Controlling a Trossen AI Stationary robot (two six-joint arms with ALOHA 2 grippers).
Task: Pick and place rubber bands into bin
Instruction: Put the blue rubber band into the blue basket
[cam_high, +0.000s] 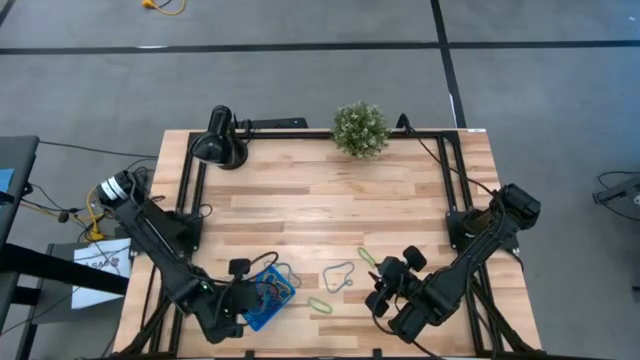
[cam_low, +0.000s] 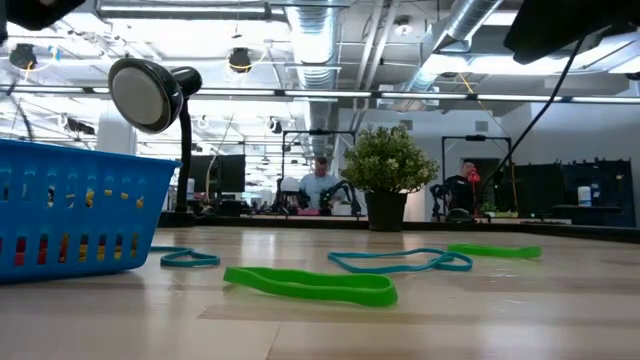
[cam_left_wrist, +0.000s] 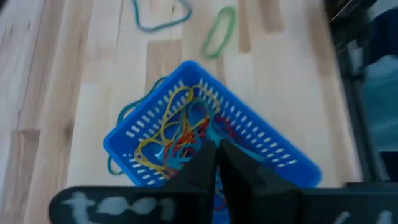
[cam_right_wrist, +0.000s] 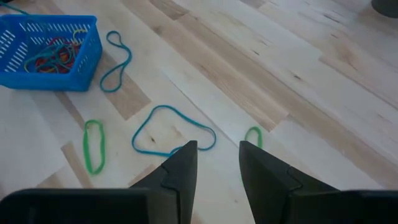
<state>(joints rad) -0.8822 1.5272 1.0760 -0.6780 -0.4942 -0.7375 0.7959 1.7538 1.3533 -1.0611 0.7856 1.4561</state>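
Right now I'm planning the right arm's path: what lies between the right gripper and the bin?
In the right wrist view, a teal band and a green band lie between the open right gripper and the bin.

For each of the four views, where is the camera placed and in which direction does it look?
High: above the table, looking straight down; both arms, the bin.
Low: at table height, looking level into the room; green band nearest, no gripper.
Left wrist: over the bin; left gripper shut.
Right wrist: over the teal band; right gripper open.
All four show the bin.
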